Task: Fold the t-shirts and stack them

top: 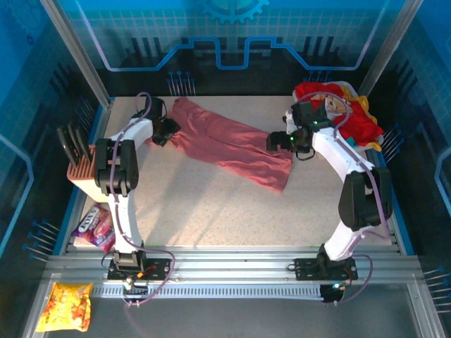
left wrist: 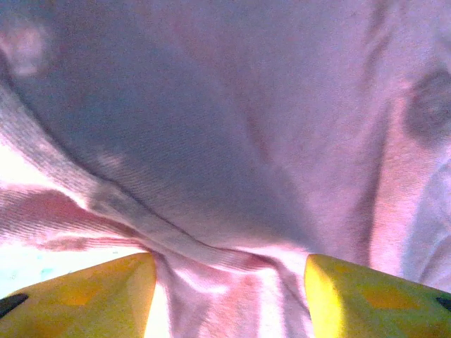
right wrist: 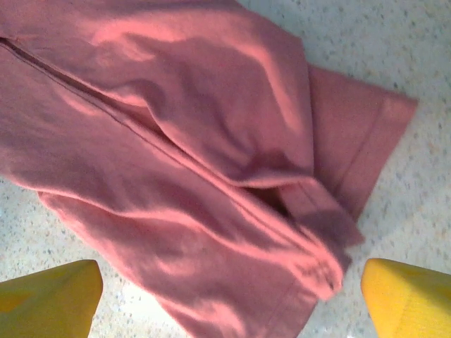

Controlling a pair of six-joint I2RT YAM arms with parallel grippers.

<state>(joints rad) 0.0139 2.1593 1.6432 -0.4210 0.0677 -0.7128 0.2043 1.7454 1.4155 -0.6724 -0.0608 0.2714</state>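
Observation:
A dusty rose-pink t-shirt point(top: 232, 144) lies rumpled in a long band across the back of the table, from back left to mid right. My left gripper point(top: 166, 131) is at its left end. In the left wrist view, its yellow fingers point(left wrist: 84, 296) stand apart with a loose fold of pink cloth point(left wrist: 232, 176) between them, open. My right gripper point(top: 279, 141) hovers over the shirt's right end, where the folded hem and sleeve point(right wrist: 211, 176) lie flat on the table below its wide-open fingers point(right wrist: 49, 299). More t-shirts, red and yellow point(top: 338, 105), are piled at the back right corner.
A wooden block holding dark tools point(top: 79, 165) stands by the table's left edge, with snack packets point(top: 95, 227) just in front of it. An orange-yellow snack bag point(top: 67, 306) lies off the table at front left. The speckled tabletop point(top: 232, 211) stretches toward the arm bases.

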